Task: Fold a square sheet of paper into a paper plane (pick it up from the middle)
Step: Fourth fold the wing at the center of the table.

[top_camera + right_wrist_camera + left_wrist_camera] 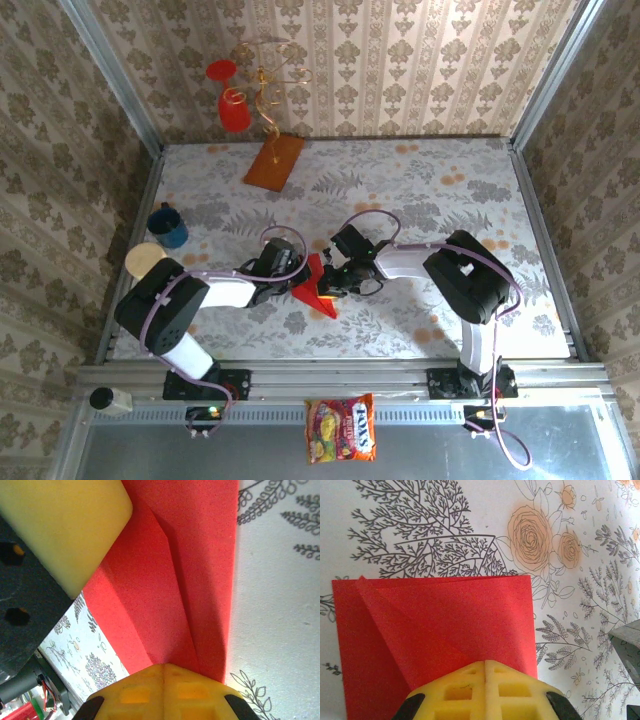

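A thin bright red sheet of paper point(313, 287), partly folded with diagonal creases, is at the front middle of a floral-patterned table point(420, 200). The left gripper point(485, 666) and right gripper point(164, 669) meet over it, each shut and pressing down on top of the sheet.

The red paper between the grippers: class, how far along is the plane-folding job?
Done: the red paper already carries a diagonal crease and an overlapping flap. In hand: the left gripper and right gripper are both shut and pressing down on top of it. Left: it is broad, not yet a slim, sharp-tipped dart, so the narrowing folds likely remain.
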